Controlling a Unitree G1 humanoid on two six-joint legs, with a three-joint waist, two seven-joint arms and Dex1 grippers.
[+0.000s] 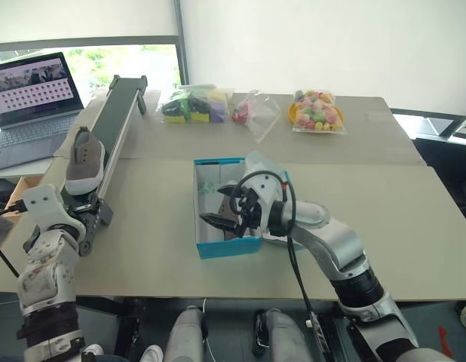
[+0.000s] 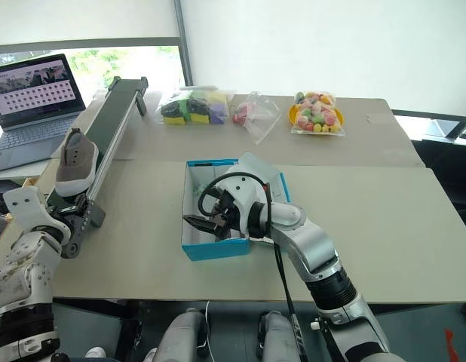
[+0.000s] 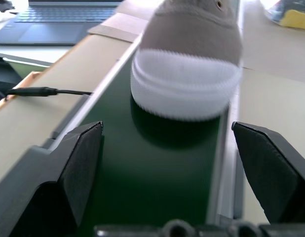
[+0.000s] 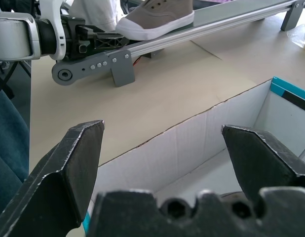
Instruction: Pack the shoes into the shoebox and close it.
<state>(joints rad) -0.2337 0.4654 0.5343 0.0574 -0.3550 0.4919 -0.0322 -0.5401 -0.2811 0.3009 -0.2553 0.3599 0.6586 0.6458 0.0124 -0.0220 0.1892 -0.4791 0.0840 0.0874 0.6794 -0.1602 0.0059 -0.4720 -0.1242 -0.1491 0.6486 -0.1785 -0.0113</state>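
One shoe (image 1: 85, 161) lies lengthwise on the belt (image 1: 116, 124), toe towards 7 o'clock. One box (image 1: 218, 247) open. Both grippers, left (image 3: 167, 173) and right (image 1: 220, 210), gape wide, empty.

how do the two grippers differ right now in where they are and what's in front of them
The left gripper sits low over the green conveyor belt, facing the toe of a grey-brown shoe riding on it; the right gripper hovers over the open blue shoebox, above its white inside. The left gripper is at the table's left edge, the right gripper near the middle. Both are open and empty.
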